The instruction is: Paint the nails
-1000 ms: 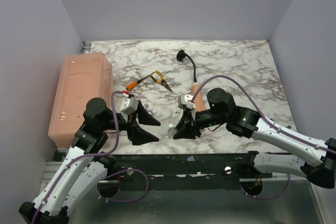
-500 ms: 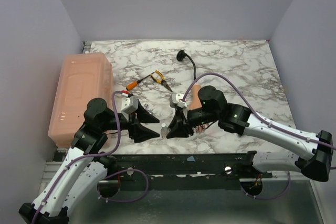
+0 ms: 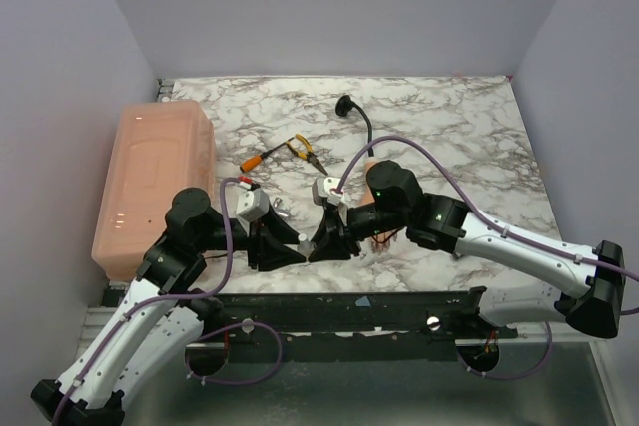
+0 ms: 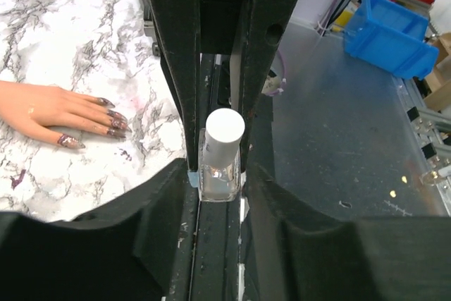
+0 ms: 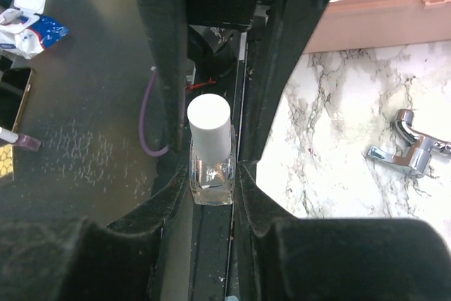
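Observation:
A small clear nail polish bottle with a white cap (image 3: 302,239) is held in the air near the table's front edge, between both grippers. My left gripper (image 4: 220,174) and my right gripper (image 5: 211,174) face each other. Only the right one has its fingertips pressed against the bottle's glass sides (image 4: 220,170) (image 5: 211,174); the left one is still closing around it. The flesh-coloured mannequin hand (image 4: 49,106) lies flat on the marble just right of the bottle, its dark purplish nails (image 4: 106,119) pointing toward the table's front edge. In the top view my right arm covers most of the hand (image 3: 379,234).
A pink lidded bin (image 3: 150,182) stands at the left edge. Orange-handled pliers (image 3: 302,150), an orange screwdriver (image 3: 258,160) and a black gooseneck cable (image 3: 357,119) lie behind the grippers. A small metal bracket (image 5: 410,150) lies near the left gripper.
My right gripper has carried the bottle leftward to the left gripper. The left gripper's fingers have narrowed from wide open toward the bottle.

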Motion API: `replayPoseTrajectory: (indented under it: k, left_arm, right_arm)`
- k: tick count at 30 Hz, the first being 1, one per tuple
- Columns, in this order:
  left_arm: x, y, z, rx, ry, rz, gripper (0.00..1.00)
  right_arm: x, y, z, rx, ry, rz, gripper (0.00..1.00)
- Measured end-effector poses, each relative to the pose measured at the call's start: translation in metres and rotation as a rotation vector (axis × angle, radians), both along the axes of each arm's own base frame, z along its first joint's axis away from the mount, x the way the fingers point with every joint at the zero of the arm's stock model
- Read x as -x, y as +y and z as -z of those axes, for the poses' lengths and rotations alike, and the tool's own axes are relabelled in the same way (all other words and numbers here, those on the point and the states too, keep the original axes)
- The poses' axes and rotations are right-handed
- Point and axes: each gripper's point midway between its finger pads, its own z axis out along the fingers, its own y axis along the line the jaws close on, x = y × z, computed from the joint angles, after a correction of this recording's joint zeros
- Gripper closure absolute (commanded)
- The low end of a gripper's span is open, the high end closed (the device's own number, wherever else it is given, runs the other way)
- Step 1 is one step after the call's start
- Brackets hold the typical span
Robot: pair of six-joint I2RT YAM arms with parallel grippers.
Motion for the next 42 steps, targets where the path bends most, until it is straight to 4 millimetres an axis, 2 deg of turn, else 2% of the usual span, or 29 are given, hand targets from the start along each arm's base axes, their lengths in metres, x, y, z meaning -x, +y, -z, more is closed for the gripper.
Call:
replayPoseTrajectory:
  k: [3,5,9,10,13,15,18,23,26,30,36,42]
  left_arm:
    - [0.0,-0.001,0.004,-0.014,0.007,0.001,0.82]
    - [0.001,-0.001,0.006,-0.02,0.008,0.003,0.99]
    - [0.0,-0.001,0.007,-0.024,0.001,0.001,1.0]
    - [0.0,-0.001,0.007,-0.024,0.0,0.0,1.0]
    - [0.001,0.0,0.007,-0.023,-0.004,-0.002,1.0]
    - [0.001,0.0,0.006,-0.02,-0.009,-0.008,1.0]
    - [0.003,0.002,0.002,-0.008,-0.027,-0.017,1.0]
    - [0.009,0.007,-0.007,0.021,-0.066,-0.026,1.0]
    - [0.011,0.009,-0.01,0.035,-0.089,-0.037,1.0]
    - [0.01,0.01,-0.012,0.04,-0.097,-0.054,1.0]
    - [0.009,0.011,-0.012,0.044,-0.101,-0.072,1.0]
    - [0.01,0.012,-0.014,0.052,-0.109,-0.085,1.0]
  right_arm:
    - [0.0,0.001,-0.001,0.0,-0.004,0.003,1.0]
    - [-0.001,0.001,0.001,0.006,-0.004,0.012,1.0]
    - [-0.002,0.001,0.002,0.011,-0.004,0.018,0.98]
    - [-0.003,0.001,0.003,0.012,-0.004,0.019,0.93]
    - [-0.003,0.001,0.003,0.012,-0.003,0.025,0.62]
    - [-0.004,0.002,0.002,0.007,-0.005,0.039,0.53]
    - [-0.009,0.003,-0.003,-0.04,-0.016,0.082,0.47]
    - [-0.004,-0.003,-0.003,-0.109,0.003,0.108,0.47]
    - [-0.001,-0.006,-0.005,-0.148,0.019,0.116,0.52]
    - [0.005,-0.005,-0.017,-0.237,0.043,0.1,0.59]
    - [0.01,0.001,-0.035,-0.321,0.067,0.066,0.63]
    - [0.012,0.008,-0.029,-0.314,0.083,0.036,0.65]
